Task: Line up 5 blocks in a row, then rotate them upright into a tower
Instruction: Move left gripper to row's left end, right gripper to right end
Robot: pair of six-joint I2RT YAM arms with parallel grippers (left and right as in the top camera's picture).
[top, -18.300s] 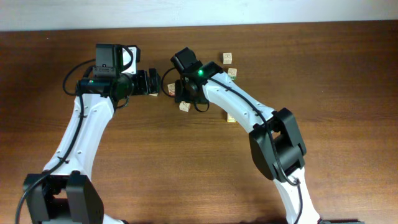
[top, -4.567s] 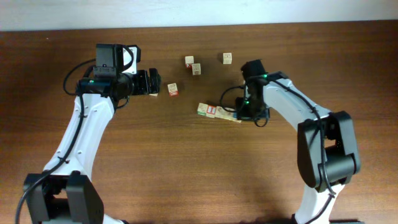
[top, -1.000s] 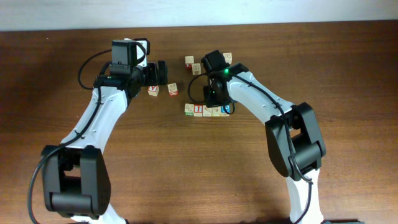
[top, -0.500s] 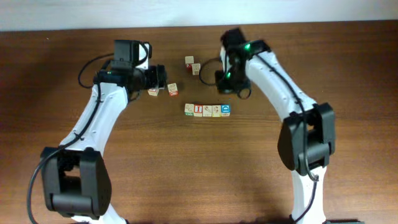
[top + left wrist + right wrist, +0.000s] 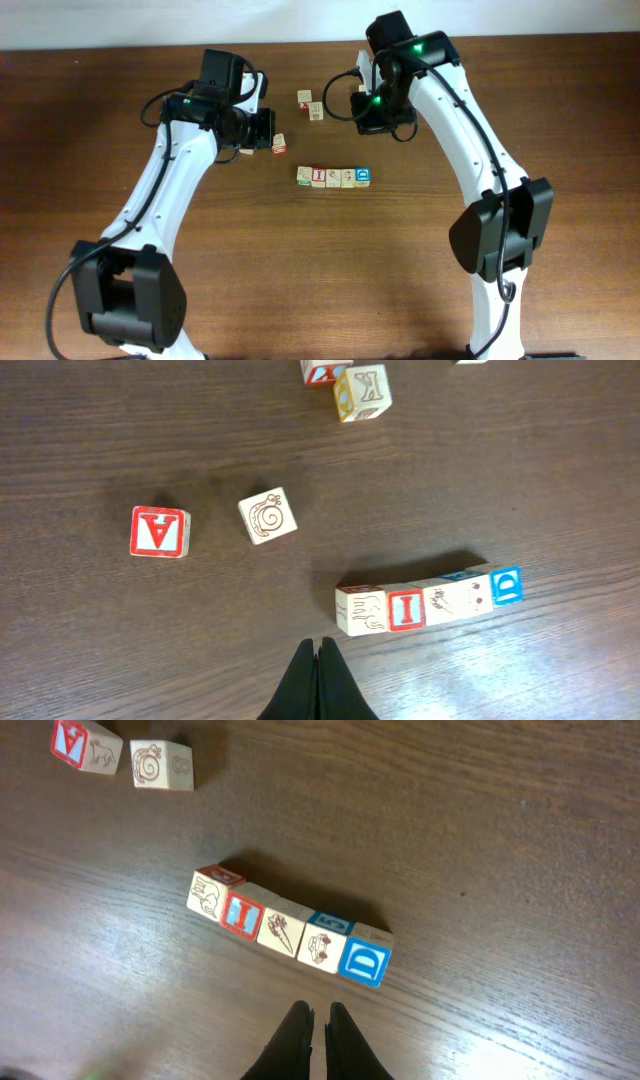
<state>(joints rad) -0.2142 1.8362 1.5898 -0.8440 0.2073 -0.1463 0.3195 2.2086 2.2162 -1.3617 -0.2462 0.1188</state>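
Five blocks lie side by side in a short row (image 5: 333,177) at mid-table, touching one another. The row runs from a hand-print block (image 5: 362,610) through a red "I" block (image 5: 406,609) to a blue "D" block (image 5: 506,584). In the right wrist view the same row runs from the hand-print block (image 5: 210,892) to the blue "D" block (image 5: 364,963). My left gripper (image 5: 320,645) hangs above bare wood just short of the row, shut on nothing. My right gripper (image 5: 318,1012) is also raised, shut and empty, a little short of the blue block.
A red-faced letter cube (image 5: 159,532) and a snail-print cube (image 5: 267,516) lie apart, left of the row. Two more cubes (image 5: 310,104) sit together near the table's back. The pale wall edge (image 5: 300,20) bounds the far side.
My left gripper has closed from wide open and its arm has shifted right. My right arm has lifted off the row and swung toward the back; the row stays aligned.
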